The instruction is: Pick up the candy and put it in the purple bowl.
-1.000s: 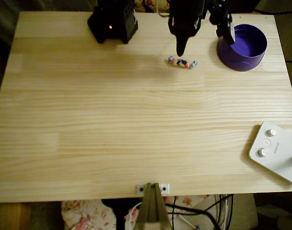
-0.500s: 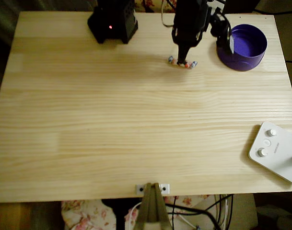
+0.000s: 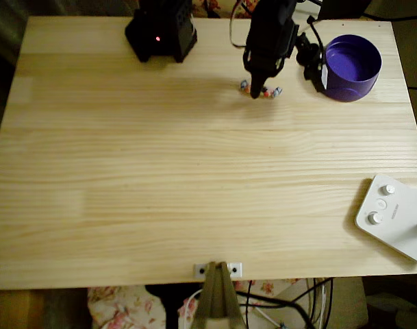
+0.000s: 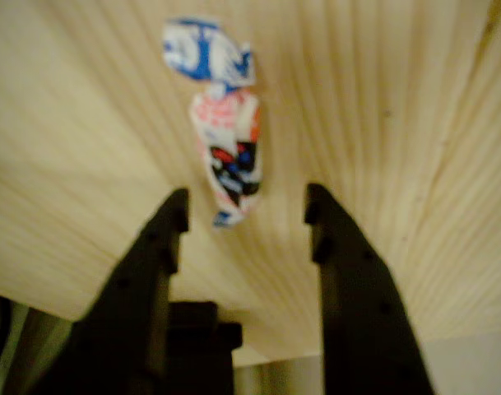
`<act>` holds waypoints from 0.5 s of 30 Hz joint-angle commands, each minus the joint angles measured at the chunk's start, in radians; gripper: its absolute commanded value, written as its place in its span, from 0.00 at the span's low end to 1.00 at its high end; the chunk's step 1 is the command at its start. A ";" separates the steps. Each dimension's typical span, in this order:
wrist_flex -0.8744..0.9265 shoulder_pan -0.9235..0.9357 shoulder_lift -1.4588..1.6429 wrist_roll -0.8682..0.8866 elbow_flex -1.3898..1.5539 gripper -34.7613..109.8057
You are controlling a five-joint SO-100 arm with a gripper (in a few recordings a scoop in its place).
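Candy (image 4: 224, 156) upper centre of wrist view, flat on table (image 3: 194, 178), lower tip between parted jaws of gripper (image 4: 246, 216); lowered onto it since a second ago, pinch next; purple bowl (image 3: 350, 67) upper right, overhead view

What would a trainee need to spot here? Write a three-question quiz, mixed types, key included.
1. True or false: the candy is in the bowl.
2. The gripper is: A) open, fingers either side of the candy's near end; B) shut on the candy; C) over the bowl.
3. Overhead view: which side of the candy is the bowl on?

Key: 1 false, it lies on the table. 2 A. 3 right.
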 commanded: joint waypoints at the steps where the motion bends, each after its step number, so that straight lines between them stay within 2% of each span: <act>1: -0.006 -0.020 0.025 -0.002 -0.003 0.37; 15: -0.091 -0.025 -0.026 0.020 0.025 0.37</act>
